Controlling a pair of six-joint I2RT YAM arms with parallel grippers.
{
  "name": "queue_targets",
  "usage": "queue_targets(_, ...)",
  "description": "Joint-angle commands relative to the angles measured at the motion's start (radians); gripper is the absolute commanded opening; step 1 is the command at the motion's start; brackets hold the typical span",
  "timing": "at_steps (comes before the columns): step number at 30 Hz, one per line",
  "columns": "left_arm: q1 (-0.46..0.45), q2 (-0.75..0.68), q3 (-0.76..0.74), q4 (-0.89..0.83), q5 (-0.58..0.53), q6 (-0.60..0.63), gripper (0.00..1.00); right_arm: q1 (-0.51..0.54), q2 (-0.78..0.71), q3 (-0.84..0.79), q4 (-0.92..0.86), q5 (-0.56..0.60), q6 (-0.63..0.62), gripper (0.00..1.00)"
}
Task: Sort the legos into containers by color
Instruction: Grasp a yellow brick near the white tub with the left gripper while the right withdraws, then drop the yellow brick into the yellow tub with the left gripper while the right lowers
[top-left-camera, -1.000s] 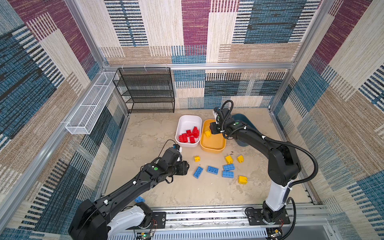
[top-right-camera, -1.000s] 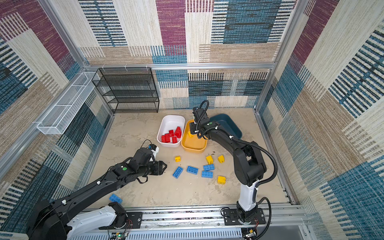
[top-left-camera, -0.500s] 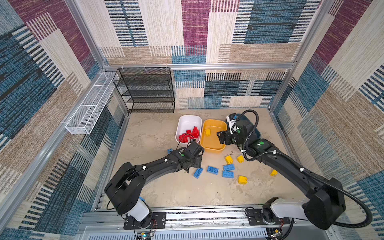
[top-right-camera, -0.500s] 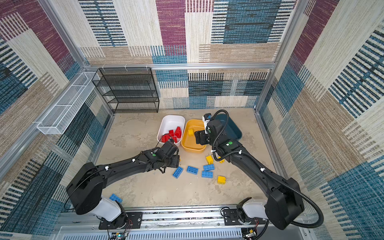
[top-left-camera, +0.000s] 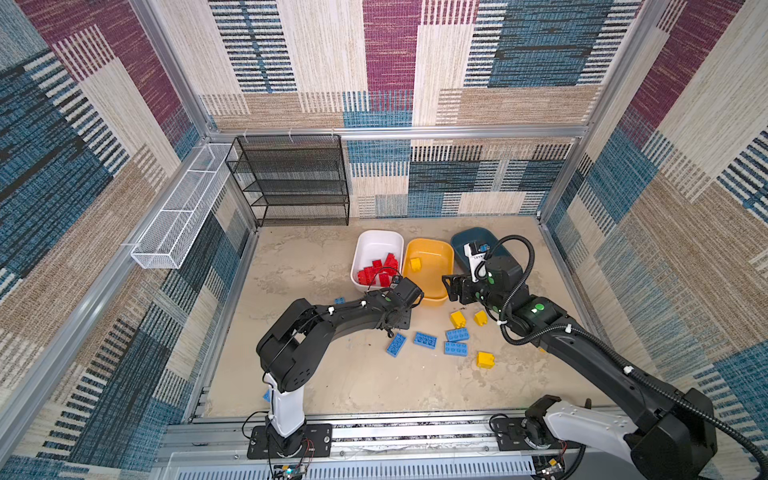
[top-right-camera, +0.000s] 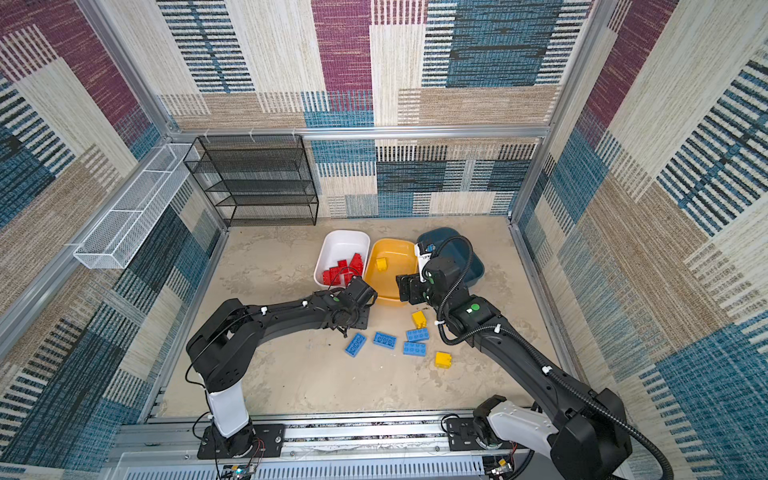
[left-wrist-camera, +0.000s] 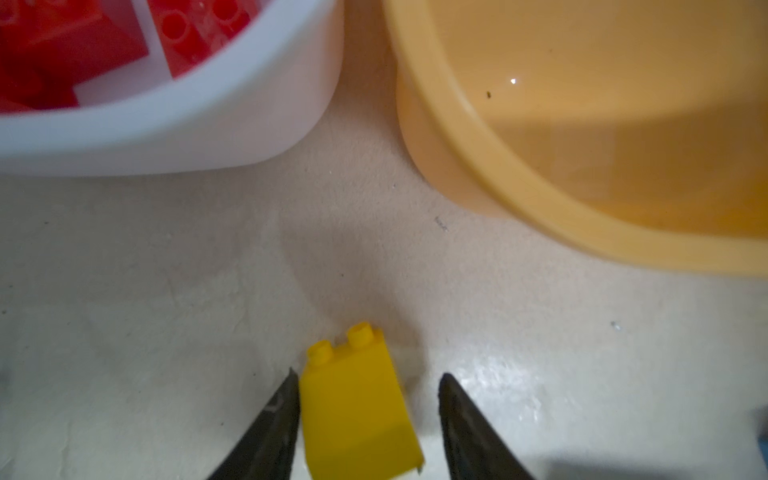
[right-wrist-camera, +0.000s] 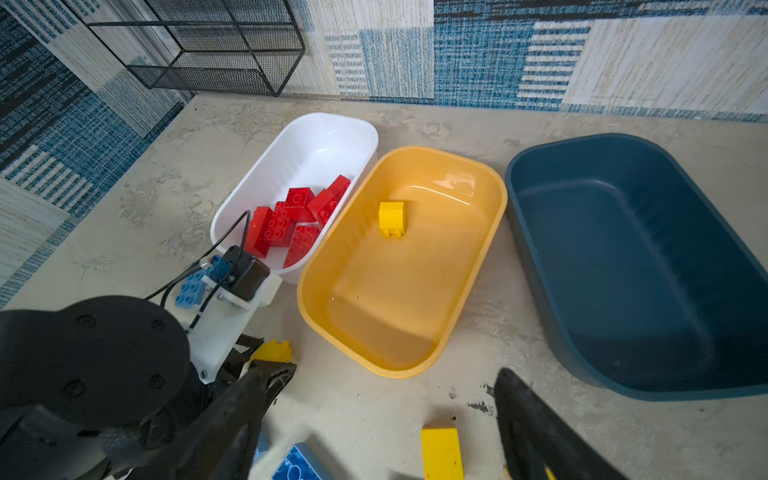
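The left fingers (left-wrist-camera: 274, 419) are lying low over the table (left-wrist-camera: 124, 332), released and straddling a yellow brick (left-wrist-camera: 357, 407). One finger is touching the brick's side and the other is standing just apart. The brick is resting on the table, just in front of the gap between the white tub (left-wrist-camera: 208, 124) and the yellow tub (left-wrist-camera: 478, 166). In both top views the left arm (top-left-camera: 340, 320) is reaching forward with its elbow folded and its wrist dipping toward the tubs' near ends.

The right fingers (right-wrist-camera: 536, 428) are spread wide, gripping nothing, and hovering near the yellow tub's near corner. The right arm (top-left-camera: 582, 353) is stretching diagonally in from the front right.

The white tub is holding a heap of red bricks (right-wrist-camera: 291, 220). The yellow tub is holding a single brick (right-wrist-camera: 392, 218), also yellow. The blue tub (right-wrist-camera: 623, 270), beside it, is showing only smooth dark plastic inside. Blue bricks (top-left-camera: 424, 340) and loose yellow bricks (top-left-camera: 485, 360) are lying on the table in front of the tubs.
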Motion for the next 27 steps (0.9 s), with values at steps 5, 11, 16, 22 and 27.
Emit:
queue_targets(5, -0.001, -0.004, -0.007, -0.024, -0.012, 0.012, 0.36, 0.052, -0.026, -0.008, 0.002, 0.019, 0.015, 0.86)
queue_targets(11, -0.001, -0.092, -0.001, -0.049, -0.006, 0.058, 0.27, 0.065, -0.035, -0.021, 0.007, 0.008, 0.022, 0.86)
queue_targets(16, 0.001, -0.167, 0.073, -0.090, 0.012, 0.134, 0.26, 0.065, -0.095, -0.069, -0.001, -0.035, 0.038, 0.86)
queue_targets(22, 0.010, -0.110, 0.249, -0.124, 0.061, 0.210, 0.26, 0.065, -0.178, -0.144, -0.045, -0.076, 0.084, 0.87)
queue_targets(27, 0.031, 0.025, 0.419, -0.152, 0.117, 0.227, 0.26, 0.066, -0.232, -0.218, -0.055, -0.112, 0.135, 0.87)
